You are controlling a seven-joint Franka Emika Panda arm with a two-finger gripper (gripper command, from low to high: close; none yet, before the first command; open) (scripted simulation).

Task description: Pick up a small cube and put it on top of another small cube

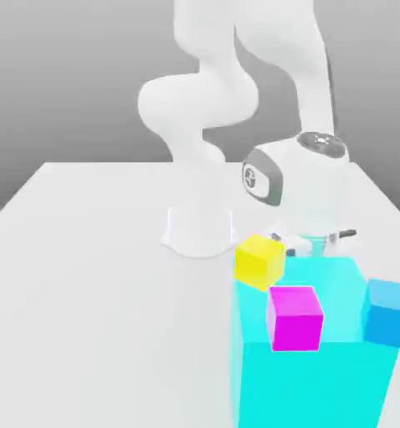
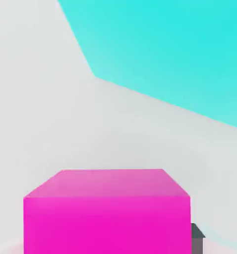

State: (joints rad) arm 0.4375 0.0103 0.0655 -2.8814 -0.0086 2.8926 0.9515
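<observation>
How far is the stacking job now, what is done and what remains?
Done: the claw is shut on a magenta cube in the hand view. In hand: that grip, beside the cyan block. Left: lifting it onto the sky-blue cube, whose top is bare.

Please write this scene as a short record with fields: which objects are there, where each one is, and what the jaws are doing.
table: white
gripper: low, behind the big cyan block
jaws: shut on a pink cube
second pink cube: on top of the big cyan block, free
yellow cube: at the block's corner, on the exterior view's left
blue cube: at the block's edge, on the exterior view's right, nothing on top
stacking: not yet done
</observation>
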